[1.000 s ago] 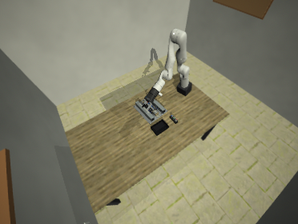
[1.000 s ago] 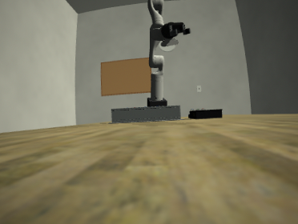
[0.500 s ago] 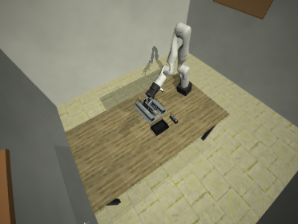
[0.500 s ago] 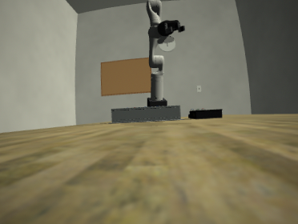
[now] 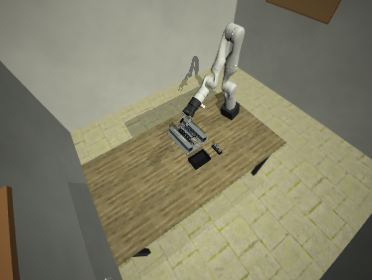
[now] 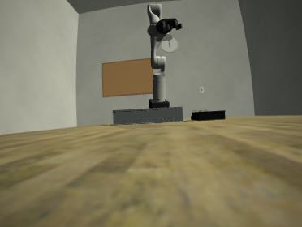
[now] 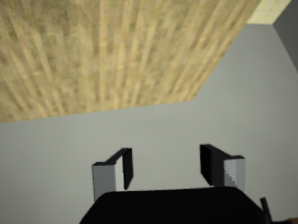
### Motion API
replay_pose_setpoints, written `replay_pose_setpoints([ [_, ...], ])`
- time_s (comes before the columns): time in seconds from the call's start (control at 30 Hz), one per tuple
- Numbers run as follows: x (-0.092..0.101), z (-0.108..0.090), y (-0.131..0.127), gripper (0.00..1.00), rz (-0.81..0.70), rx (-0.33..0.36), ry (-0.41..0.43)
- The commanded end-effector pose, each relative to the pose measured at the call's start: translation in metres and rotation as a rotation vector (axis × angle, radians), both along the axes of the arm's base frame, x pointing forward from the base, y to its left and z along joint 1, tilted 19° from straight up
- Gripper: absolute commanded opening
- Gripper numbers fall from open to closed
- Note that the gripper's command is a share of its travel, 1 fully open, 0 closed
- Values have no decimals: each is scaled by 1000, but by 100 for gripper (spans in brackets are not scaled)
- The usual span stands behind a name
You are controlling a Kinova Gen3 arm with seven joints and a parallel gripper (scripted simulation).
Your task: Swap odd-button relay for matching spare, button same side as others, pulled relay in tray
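The relays (image 5: 187,134) sit in the rack (image 5: 180,140) (image 6: 148,116), button colors too small to tell. With the top view as dial, the tray (image 5: 199,159) (image 6: 208,116) lies near the rack at five o'clock, the spares (image 5: 216,148) at four, and the arm's base (image 5: 231,115) (image 6: 159,104) farther out at two. The gripper (image 5: 187,119) (image 6: 180,27) (image 7: 166,160) hangs high above the table (image 5: 150,185) (image 6: 150,174) (image 7: 110,55), jaws spread, nothing between them.

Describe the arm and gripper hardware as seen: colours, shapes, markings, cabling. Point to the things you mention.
Arm (image 5: 218,67) (image 6: 153,46): white to light grey, smooth rounded tubular links, black block base (image 5: 224,114) (image 6: 159,104). Gripper (image 5: 187,119) (image 6: 180,27) (image 7: 166,160): black body, two grey fingers with flat black pads (image 7: 128,168). No markings or cables discernible.
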State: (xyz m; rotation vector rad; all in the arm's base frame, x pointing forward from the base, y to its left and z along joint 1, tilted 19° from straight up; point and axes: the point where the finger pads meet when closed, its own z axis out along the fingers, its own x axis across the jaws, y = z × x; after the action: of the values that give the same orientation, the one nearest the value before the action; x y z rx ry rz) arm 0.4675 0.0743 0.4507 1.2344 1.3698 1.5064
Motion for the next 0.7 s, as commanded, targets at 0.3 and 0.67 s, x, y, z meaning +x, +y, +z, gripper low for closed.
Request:
replay_pose_setpoints([
  [0.3, -29, 33, -18, 100, -5, 9, -37],
  [0.67, -53, 46, -34, 100, -5, 8, -31],
])
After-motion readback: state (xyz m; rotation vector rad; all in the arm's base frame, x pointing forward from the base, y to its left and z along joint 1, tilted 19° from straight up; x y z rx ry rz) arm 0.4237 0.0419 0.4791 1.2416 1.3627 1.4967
